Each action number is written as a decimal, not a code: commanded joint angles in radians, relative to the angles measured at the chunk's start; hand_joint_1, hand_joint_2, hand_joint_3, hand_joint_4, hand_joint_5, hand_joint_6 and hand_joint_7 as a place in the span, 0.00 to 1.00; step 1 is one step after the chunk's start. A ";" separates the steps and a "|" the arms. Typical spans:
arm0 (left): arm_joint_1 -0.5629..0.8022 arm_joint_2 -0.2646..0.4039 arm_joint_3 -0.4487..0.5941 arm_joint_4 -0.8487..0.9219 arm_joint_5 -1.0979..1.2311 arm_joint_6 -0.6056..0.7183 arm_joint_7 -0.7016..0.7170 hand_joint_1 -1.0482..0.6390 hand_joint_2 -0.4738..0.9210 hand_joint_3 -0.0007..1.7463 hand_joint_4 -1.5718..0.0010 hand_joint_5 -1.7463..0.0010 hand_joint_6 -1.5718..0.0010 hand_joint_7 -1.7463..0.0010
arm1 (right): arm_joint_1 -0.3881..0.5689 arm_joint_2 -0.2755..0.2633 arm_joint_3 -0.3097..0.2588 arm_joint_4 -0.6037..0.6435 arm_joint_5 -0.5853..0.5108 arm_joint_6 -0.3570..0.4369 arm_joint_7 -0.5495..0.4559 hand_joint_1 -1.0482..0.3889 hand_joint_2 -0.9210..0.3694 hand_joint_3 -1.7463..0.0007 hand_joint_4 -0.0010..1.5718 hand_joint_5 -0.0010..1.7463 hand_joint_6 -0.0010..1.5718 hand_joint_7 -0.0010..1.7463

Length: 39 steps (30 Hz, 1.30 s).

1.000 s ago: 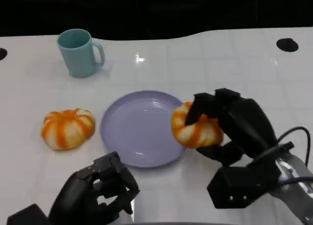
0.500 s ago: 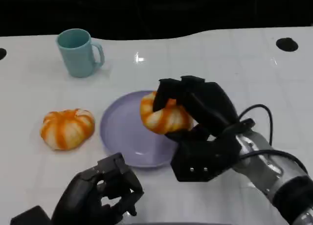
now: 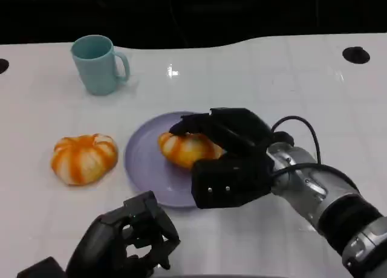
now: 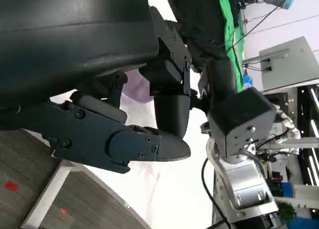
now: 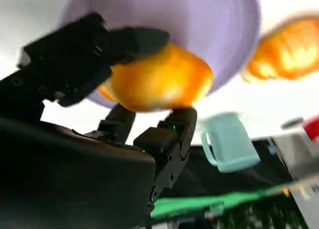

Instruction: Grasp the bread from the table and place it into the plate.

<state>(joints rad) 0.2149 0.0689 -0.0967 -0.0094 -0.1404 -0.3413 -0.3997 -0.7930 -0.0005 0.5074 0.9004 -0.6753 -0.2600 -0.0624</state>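
The bread [image 3: 184, 148] sits over the middle of the plate [image 3: 142, 163], being let go by the right hand [image 3: 227, 154], whose fingers [image 3: 199, 122] are opening over its top; whether it touches the plate I cannot tell. Beyond those fingertips, on the table [image 3: 272, 72], lies a second bread [image 3: 83, 158], and farther off stands a mug [image 3: 97, 64]. The left hand [image 3: 130, 242] hangs near the table's front edge, fingers curled in on nothing.
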 commanded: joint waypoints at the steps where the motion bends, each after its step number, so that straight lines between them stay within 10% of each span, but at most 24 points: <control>1: 0.001 0.010 0.001 -0.002 0.005 -0.020 0.005 0.30 1.00 0.18 0.56 0.00 0.62 0.10 | 0.013 -0.032 0.004 -0.082 0.008 0.058 0.077 0.22 0.00 0.79 0.00 0.21 0.11 0.00; 20: -0.001 0.003 -0.001 0.006 -0.005 -0.021 0.004 0.31 1.00 0.18 0.57 0.00 0.62 0.11 | 0.277 -0.230 -0.092 -0.528 0.122 -0.015 0.189 0.27 0.00 0.84 0.07 0.27 0.14 0.03; 39: -0.018 0.002 0.008 0.032 -0.019 -0.024 -0.006 0.30 1.00 0.18 0.55 0.00 0.61 0.10 | 0.663 -0.329 -0.293 -0.779 0.193 -0.277 0.003 0.59 0.03 0.96 0.47 0.61 0.60 0.26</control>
<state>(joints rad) 0.1990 0.0601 -0.0937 0.0138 -0.1467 -0.3530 -0.3989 -0.1615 -0.3023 0.2484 0.1357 -0.5160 -0.5065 -0.0458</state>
